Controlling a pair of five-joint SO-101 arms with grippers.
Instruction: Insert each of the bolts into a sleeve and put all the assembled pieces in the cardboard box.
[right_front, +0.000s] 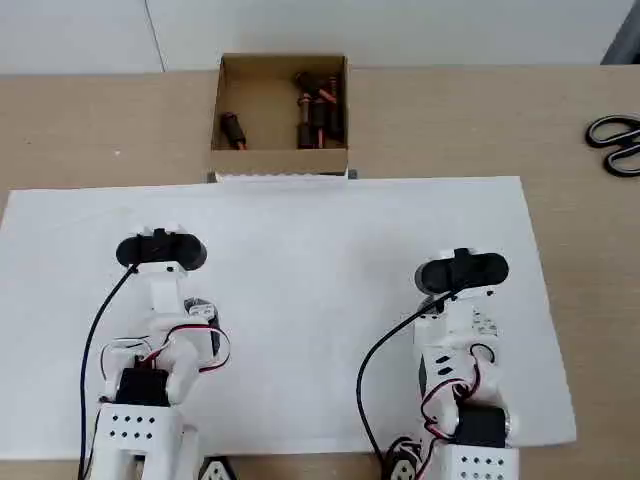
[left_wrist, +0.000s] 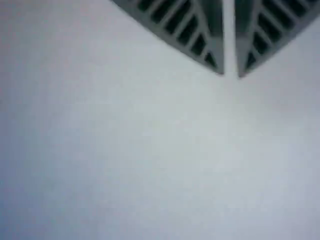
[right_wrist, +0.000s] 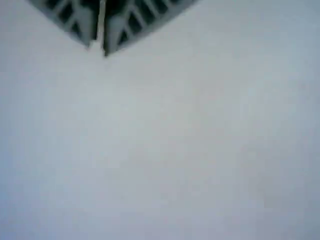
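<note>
The wooden table (right_front: 80, 120) is cut off on every side but the far one, and a large white paper sheet (right_front: 320, 250) covers most of its near part; two arms stand on this paper, one arm (right_front: 160, 300) on the side away from the scissors (right_front: 612, 140) and the other arm (right_front: 460, 330) on the scissors' side, and I cannot tell which of them is left and which is right; from above, their black wrist parts hide both grippers; the cardboard box (right_front: 282, 160) sits just beyond the far edge of the paper, open on top, well apart from both arms; inside it a heap of assembled pieces (right_front: 318, 108) lies against the wall on the scissors' side, dark with reddish parts, too tangled to count, their long axes mostly running from the near wall to the far wall; a single piece (right_front: 233, 130) lies apart by the opposite wall, pointing nearly the same way with a small slant; the scissors at the table's edge are partly cut off; the left gripper (left_wrist: 230, 74) has its fingers drawn together with a thin slit between, holding nothing; the right gripper (right_wrist: 98, 50) looks the same, closed and empty, over the white paper
</note>
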